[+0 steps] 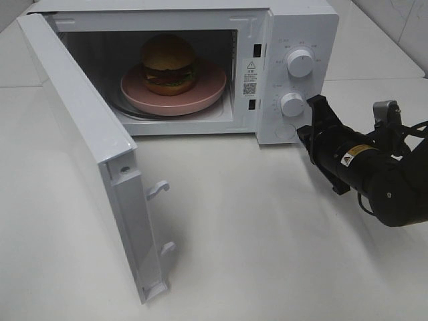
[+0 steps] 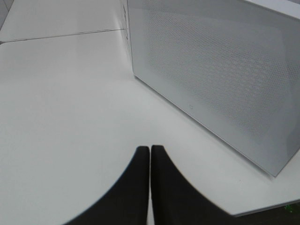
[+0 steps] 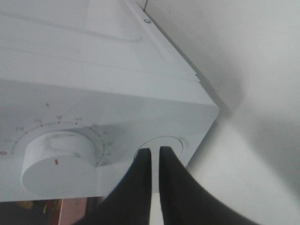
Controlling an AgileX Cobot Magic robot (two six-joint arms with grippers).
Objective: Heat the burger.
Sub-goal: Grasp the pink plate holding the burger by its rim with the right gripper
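Right gripper (image 3: 151,152): black fingers pressed almost together, nothing between them; tips at the round white push button (image 3: 165,140) low on the control panel. Contact cannot be confirmed.
Left gripper (image 2: 150,149): fingers closed flush, empty, high over the white tabletop (image 2: 61,117) beside a white meshed panel (image 2: 220,70).
Lower white dial (image 3: 61,161): just beside the right fingertips, red mark on its face, not gripped.
White box microwave (image 1: 301,27): upright on the table, its white hinged door (image 1: 87,134) swung wide open.
Burger (image 1: 168,63): glossy golden bun, dark patty, red, green and yellow layers; sits centred on a round pink plate (image 1: 210,90) inside the cavity.
Handling, judged: light and soft; the stacked layers probably shift or squash under a pinch, and the shiny bun looks slippery.
Hold point, judged: the stiff plate rim nearest the opening, kept level, rather than the bun.
Step, judged: load is in place; door not yet shut, dial not yet turned.
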